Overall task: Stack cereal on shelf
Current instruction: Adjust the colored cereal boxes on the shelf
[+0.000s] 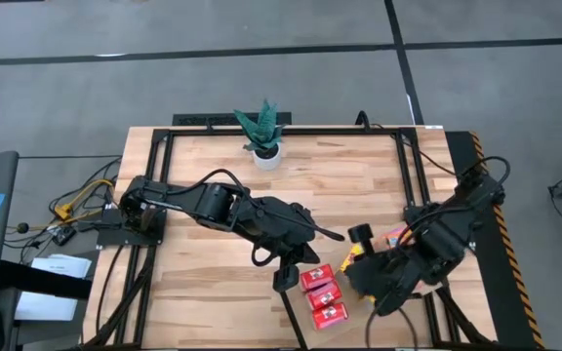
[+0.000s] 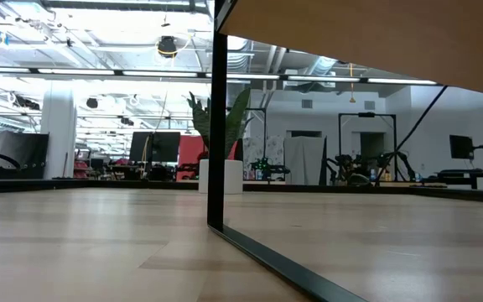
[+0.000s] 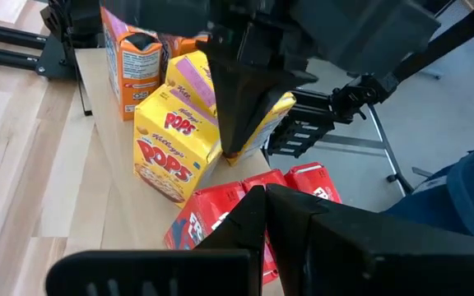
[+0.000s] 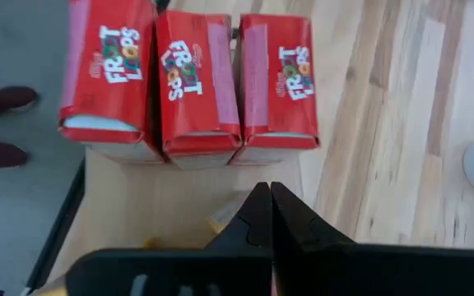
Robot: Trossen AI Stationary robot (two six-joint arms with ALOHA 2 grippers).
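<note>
Three red cereal boxes (image 4: 192, 78) lie side by side on the pale shelf board (image 4: 163, 197), near the table's near edge (image 1: 322, 292). Yellow boxes (image 3: 175, 144) and orange boxes (image 3: 134, 66) stand upright to their right on the same board. My right gripper (image 4: 270, 193) is shut and points down over the yellow boxes; the left wrist view shows it (image 3: 235, 144) between their tops. My left gripper (image 3: 266, 196) is shut and hovers beside the red boxes, on their left (image 1: 301, 263). My right gripper's shut fingers (image 3: 237, 123) come down from above at the tops of the yellow boxes (image 3: 212, 99). Whether they touch a box, I cannot tell. My left gripper touches nothing that I can see.
A potted plant (image 1: 264, 136) stands at the table's far edge. A black frame runs around the table; one post (image 2: 217, 126) rises in the low view under the shelf's underside (image 2: 367, 42). The shelf's dark edge (image 4: 60, 230) is close to the red boxes, with floor beyond.
</note>
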